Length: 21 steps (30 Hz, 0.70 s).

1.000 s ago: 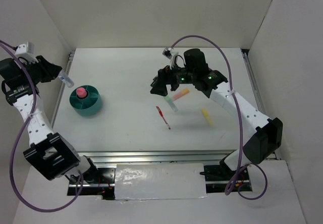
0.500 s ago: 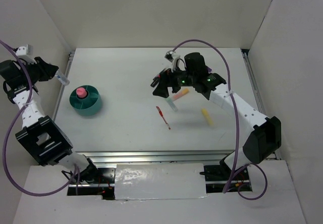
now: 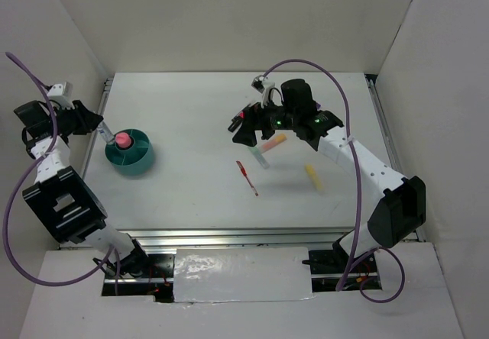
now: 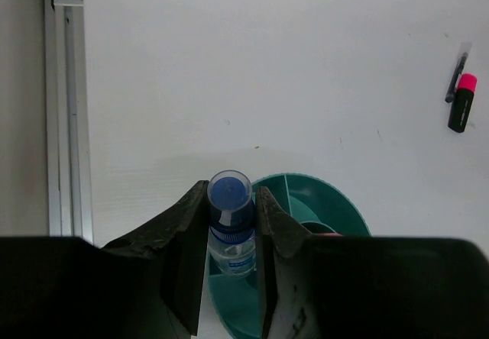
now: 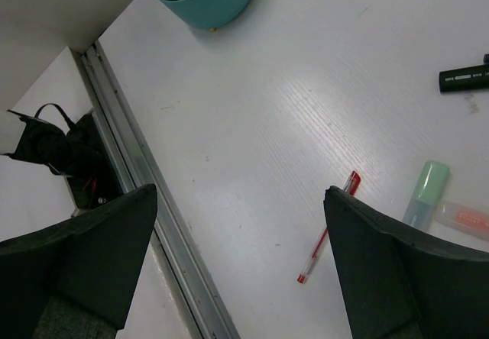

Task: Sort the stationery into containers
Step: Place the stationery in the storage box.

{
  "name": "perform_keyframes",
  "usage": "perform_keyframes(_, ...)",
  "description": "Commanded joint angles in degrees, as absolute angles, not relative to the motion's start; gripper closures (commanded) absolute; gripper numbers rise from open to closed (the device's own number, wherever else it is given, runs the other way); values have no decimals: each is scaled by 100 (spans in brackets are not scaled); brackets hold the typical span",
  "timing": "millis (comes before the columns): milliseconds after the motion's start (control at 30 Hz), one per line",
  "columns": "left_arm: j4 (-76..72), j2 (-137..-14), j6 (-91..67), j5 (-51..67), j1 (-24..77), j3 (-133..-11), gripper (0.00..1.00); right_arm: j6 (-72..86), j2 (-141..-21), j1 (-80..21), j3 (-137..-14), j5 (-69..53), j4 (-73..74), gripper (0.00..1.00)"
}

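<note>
My left gripper (image 3: 95,126) is shut on a clear blue-capped tube (image 4: 230,198) and holds it over the near rim of the teal cup (image 4: 338,211), which has divided compartments. A pink highlighter (image 3: 122,137) stands in the cup. My right gripper (image 5: 241,259) hangs open above the table middle with nothing between its fingers. Under it lie a thin red pen (image 5: 328,236), a pastel green highlighter (image 5: 426,192), an orange highlighter (image 5: 466,218) and a black marker (image 5: 463,78). A yellow highlighter (image 3: 313,176) lies to the right.
A pink-capped black marker (image 4: 461,104) and a thin dark pen (image 4: 455,75) lie far across the table in the left wrist view. Metal rails (image 4: 65,102) run along the table's left edge, and white walls close in three sides.
My left arm has swung the tube inward from the left wall until it is at the teal cup. The right gripper has hardly moved and stays open.
</note>
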<state>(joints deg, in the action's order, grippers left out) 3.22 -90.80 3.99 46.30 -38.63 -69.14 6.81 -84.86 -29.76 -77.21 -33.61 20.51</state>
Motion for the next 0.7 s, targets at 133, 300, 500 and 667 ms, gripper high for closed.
perform_keyframes(133, 167, -8983, 747, 4729, -3735, -6663, 96, 721, -8367, -2953, -7690, -3357, 1758, 4)
perform_keyframes(300, 62, -8965, 826, 4720, -3700, -6522, 84, 712, -8420, -2953, -7699, -3340, 1758, 4)
perform_keyframes(500, -482, -8860, 730, 4527, -3683, -6258, 69, 677, -8472, -2953, -7673, -3296, 1749, 4)
perform_keyframes(667, -843, -8833, 703, 4351, -3577, -6030, 69, 659, -8508, -2953, -7664, -3296, 1758, 4)
